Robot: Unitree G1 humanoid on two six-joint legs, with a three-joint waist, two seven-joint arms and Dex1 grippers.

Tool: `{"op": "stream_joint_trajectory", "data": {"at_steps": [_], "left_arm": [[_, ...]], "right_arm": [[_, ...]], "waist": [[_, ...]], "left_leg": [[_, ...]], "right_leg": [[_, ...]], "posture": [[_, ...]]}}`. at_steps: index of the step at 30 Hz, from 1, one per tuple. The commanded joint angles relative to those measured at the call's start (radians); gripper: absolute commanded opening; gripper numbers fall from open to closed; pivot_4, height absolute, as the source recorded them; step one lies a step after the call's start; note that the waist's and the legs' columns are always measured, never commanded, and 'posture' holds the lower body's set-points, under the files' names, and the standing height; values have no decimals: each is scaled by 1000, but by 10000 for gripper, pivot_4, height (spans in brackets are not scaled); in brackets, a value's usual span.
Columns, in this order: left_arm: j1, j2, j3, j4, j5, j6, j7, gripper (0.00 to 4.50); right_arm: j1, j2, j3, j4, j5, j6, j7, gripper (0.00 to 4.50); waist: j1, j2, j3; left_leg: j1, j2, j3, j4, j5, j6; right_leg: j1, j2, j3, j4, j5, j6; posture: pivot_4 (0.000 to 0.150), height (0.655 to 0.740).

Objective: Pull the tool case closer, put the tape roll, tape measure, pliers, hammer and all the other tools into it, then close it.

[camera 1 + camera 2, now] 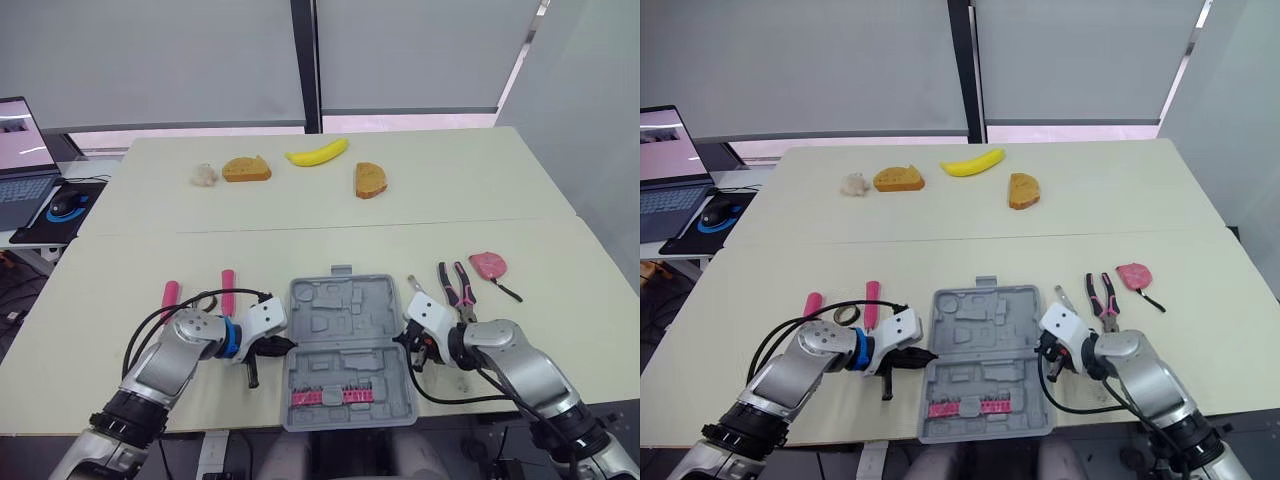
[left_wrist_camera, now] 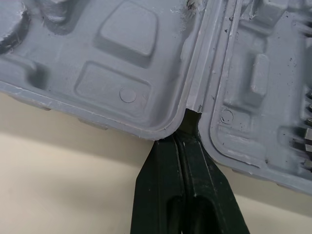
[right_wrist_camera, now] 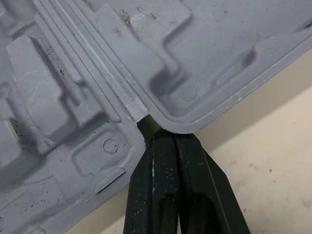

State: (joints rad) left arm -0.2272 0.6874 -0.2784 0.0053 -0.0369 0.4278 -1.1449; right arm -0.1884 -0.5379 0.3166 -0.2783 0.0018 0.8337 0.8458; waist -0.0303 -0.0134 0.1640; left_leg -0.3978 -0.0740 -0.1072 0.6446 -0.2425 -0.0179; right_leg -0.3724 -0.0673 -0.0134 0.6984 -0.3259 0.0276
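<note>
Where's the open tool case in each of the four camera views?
Left eye view: tool case low centre, lying open.
Right eye view: low centre too.
Left wrist view: its edge meets the left gripper.
Right wrist view: its edge meets the right gripper.
Shared landmark: the hinge between its halves.

We saw a pale cream tabletop (image 1: 150,260) with a seam (image 1: 330,227) running across it. Behind it hung two grey roller blinds (image 1: 170,60) parted by a dark post (image 1: 305,65), and a strip of daylight (image 1: 400,122) showed beneath them. A plain grey wall (image 1: 590,110) stood to the right. To the left, a laptop (image 1: 22,170) sat open beside a mouse (image 1: 63,205) on a black pad (image 1: 40,228).
</note>
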Motion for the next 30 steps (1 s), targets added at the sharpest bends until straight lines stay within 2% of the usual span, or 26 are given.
{"op": "stream_joint_trajectory", "data": {"at_steps": [1,30], "left_arm": [[22,8,-24,-49,-23,11,-25,0],[80,42,-40,-115,-31,40,-40,0]], "right_arm": [[17,3,33,-54,43,17,12,193],[75,-58,63,-137,121,84,-17,193]], "waist": [[0,0,0],[2,-2,-1]], "left_leg": [[0,0,0,0,0,0],[0,0,0,0,0,0]], "right_leg": [[0,0,0,0,0,0],[1,0,0,-1,0,0]], "posture": [[1500,7400],[1500,7400]]}}
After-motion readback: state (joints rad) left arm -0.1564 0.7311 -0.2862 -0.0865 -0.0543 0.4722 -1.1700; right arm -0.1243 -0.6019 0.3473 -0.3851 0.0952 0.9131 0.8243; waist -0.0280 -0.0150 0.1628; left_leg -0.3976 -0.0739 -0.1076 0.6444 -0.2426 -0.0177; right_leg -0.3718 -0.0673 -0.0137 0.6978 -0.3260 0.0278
